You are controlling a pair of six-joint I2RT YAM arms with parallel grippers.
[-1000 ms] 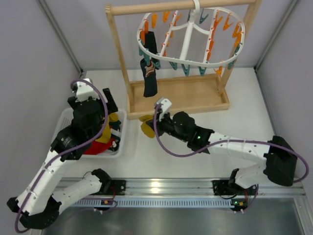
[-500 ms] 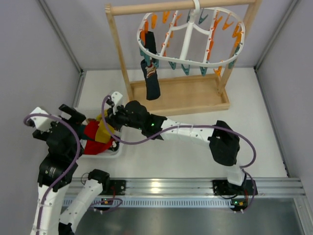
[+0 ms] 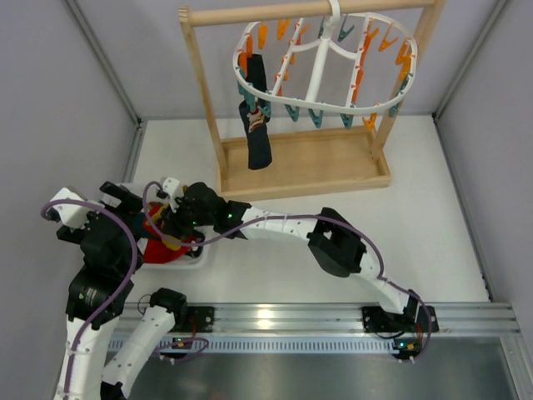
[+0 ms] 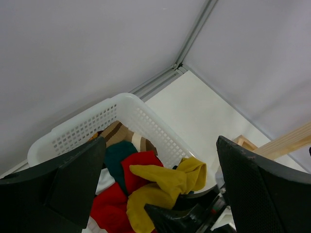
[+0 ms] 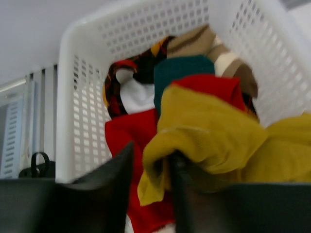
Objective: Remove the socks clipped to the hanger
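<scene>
Right arm (image 3: 275, 223) reaches left, end effector (image 5: 150, 167) releasing mustard sock (image 5: 209, 136) over basket (image 5: 82, 97).

- Top view: bright, even, diffuse light from overhead. Table (image 3: 416, 217) nearly clipped white; shadows faint and soft-edged, weak one at the wooden rack (image 3: 333, 158) base.
- Glare patch on the metal rail (image 3: 265, 317) along the near edge.
- Left wrist view: left gripper (image 4: 160, 141) fingers (image 4: 73, 184) dark, unlit, soft; basket (image 4: 121, 104) fairly sharp.
- Right wrist view: whole frame soft. Right gripper (image 5: 151, 165) fingers (image 5: 116, 189) a black blur along the bottom; mustard sock (image 5: 209, 136) fuzzy; basket mesh washed out.
</scene>
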